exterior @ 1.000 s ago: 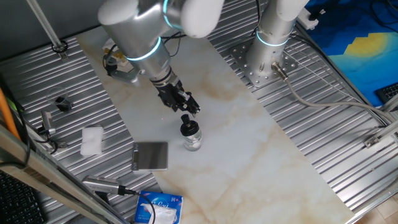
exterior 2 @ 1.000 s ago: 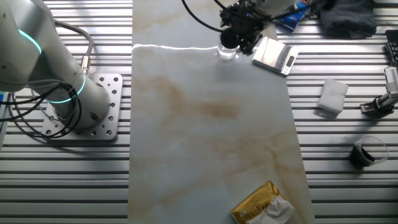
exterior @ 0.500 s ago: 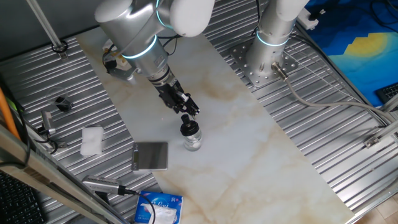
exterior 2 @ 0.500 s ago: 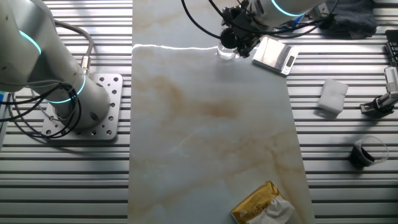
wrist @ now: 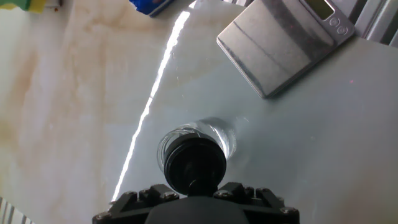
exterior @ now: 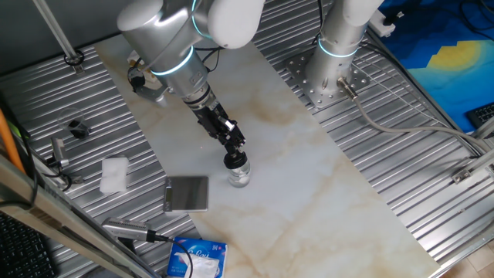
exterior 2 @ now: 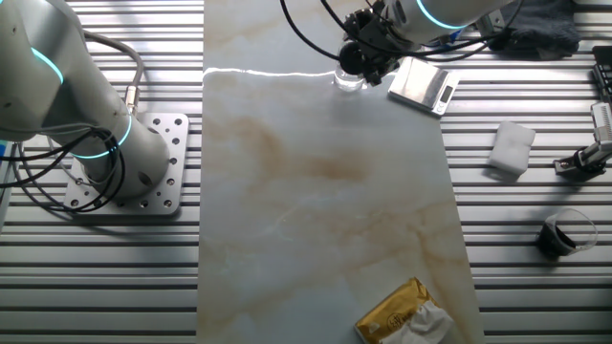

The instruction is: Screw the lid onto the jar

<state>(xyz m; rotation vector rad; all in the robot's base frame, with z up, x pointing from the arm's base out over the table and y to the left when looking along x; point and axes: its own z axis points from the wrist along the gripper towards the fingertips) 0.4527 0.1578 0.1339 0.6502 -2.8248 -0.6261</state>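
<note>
The jar [exterior: 240, 175] is a small clear glass cylinder standing upright on the marble board, and the black round lid [exterior: 231, 160] sits on its mouth. My gripper [exterior: 234, 144] hangs just over the lid from the upper left. In the hand view the lid [wrist: 194, 163] fills the jar's [wrist: 225, 138] opening, and my gripper [wrist: 194, 190] is open with a finger to either side of the lid's near edge. I cannot tell whether the fingers touch it. In the other fixed view the gripper [exterior 2: 368, 53] covers part of the lid [exterior 2: 351, 59] and jar [exterior 2: 348, 80].
A grey scale plate [exterior: 187, 193] lies just left of the jar. A white sponge [exterior: 114, 174], a small black part [exterior: 76, 127] and a blue packet [exterior: 198, 259] lie farther out. A second arm's base [exterior: 332, 73] stands at the back. A gold packet [exterior 2: 402, 313] lies on the board's far end.
My gripper has turned about its axis and come down closer to the lid. The jar and lid have stayed where they were.
</note>
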